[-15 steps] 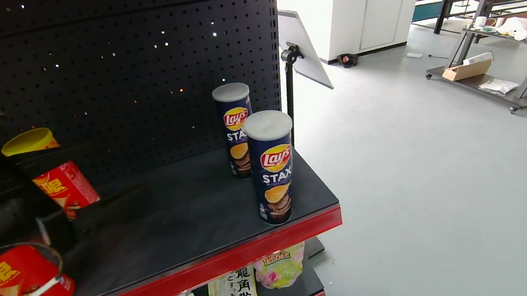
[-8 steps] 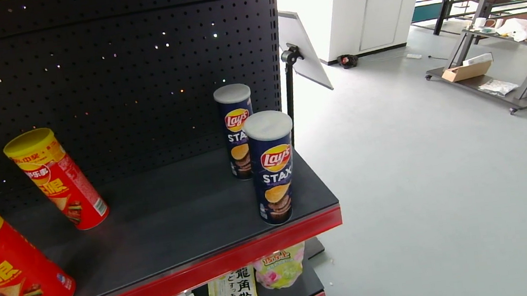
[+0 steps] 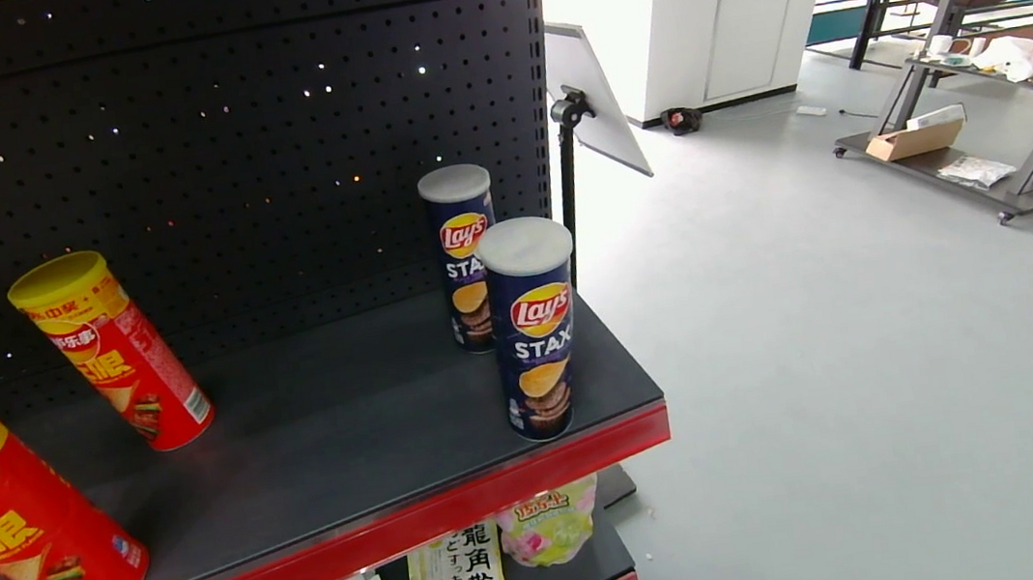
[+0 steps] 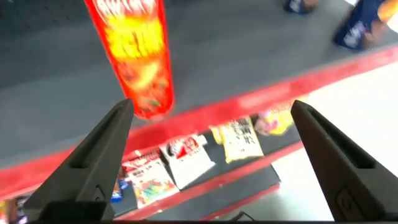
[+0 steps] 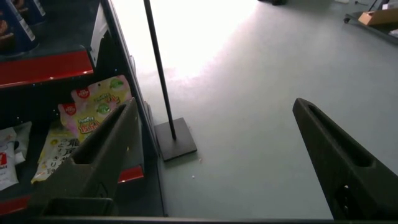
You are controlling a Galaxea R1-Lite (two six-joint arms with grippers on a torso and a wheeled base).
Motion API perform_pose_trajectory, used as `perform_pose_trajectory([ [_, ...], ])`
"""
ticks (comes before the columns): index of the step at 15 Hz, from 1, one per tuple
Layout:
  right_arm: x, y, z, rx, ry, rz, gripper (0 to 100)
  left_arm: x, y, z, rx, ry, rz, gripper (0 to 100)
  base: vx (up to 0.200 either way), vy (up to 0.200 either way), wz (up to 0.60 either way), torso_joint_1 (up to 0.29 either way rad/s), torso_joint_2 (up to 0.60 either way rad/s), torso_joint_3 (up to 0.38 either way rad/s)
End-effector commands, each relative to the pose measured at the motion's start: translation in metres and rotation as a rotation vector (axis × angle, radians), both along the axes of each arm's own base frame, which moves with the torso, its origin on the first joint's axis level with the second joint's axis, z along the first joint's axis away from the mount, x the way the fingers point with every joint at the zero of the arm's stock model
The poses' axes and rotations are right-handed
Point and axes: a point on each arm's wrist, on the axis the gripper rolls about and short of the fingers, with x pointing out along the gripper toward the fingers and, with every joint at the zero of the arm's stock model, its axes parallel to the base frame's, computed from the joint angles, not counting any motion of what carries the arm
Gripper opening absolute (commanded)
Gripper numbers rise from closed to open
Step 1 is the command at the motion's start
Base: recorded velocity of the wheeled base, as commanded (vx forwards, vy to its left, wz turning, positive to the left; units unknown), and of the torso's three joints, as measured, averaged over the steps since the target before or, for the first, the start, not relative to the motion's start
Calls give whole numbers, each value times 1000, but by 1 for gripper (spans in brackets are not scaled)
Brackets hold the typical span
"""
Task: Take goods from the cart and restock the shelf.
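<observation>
Two red cans with yellow lids stand on the black shelf [image 3: 330,447], one at the front left [image 3: 12,513] and one farther back [image 3: 110,351]. Two dark blue cans stand at the shelf's right end, one near the front edge [image 3: 535,327] and one behind it [image 3: 462,252]. My left gripper [image 4: 211,109] is open and holds nothing. It hangs in front of the shelf's red edge [image 4: 249,99], a short way off the front red can [image 4: 134,56]. My right gripper [image 5: 217,106] is open and holds nothing, low over the floor beside the shelf's end.
Snack bags [image 3: 457,579] lie on the lower shelf. A thin pole [image 3: 571,186] carrying a white board [image 3: 592,96] stands right by the shelf's right end, on a square base [image 5: 176,140]. Metal racks [image 3: 977,150] stand far right. Grey floor lies open between.
My left arm, which covered the red cans a second ago, has drawn back off the shelf and out of the head view. Both red cans now stand free.
</observation>
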Motion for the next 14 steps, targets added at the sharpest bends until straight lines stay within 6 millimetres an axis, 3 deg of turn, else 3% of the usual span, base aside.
perform_pose_trajectory([
  [1, 0, 0, 0, 0, -1, 1, 100, -11, 3, -16, -13, -49, 3, 100, 0, 0, 0, 0, 0, 0],
  [6, 0, 0, 0, -2, 1, 3, 100, -15, 4, -28, 46, -15, -10, 100, 0, 0, 0, 0, 0, 0],
  [10, 0, 0, 0, -6, 1, 3, 100, -7, 2, -45, 49, -5, -7, 100, 0, 0, 0, 0, 0, 0],
  [14, 0, 0, 0, -3, 3, 1, 100, -4, 1, -49, 38, -28, -7, 100, 0, 0, 0, 0, 0, 0],
])
